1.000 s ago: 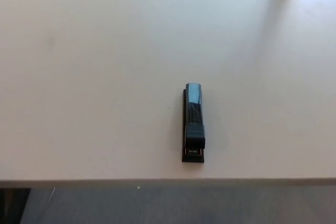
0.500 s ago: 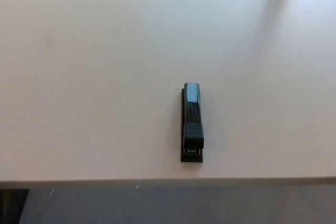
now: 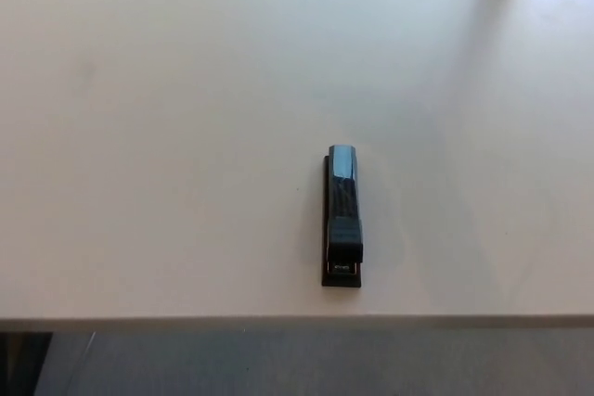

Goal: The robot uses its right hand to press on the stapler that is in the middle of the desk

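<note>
- The pale cream worktop [image 3: 186,118] fills nearly the whole head view; its near edge runs straight across at 6 o'clock.
- One dark stapler [image 3: 342,216] lies flat on it, lengthwise from 12 to 6, just short of the near edge.

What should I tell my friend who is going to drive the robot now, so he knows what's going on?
Left hand: not in view. Right hand: not in view either.
The black stapler lies flat on the pale desk, a little right of the middle and close to the near edge, its long side pointing away from the robot.
Done: nothing that shows; no hand is on or near the stapler.
Left: bring the right hand in over the stapler and press down on its top.
</note>
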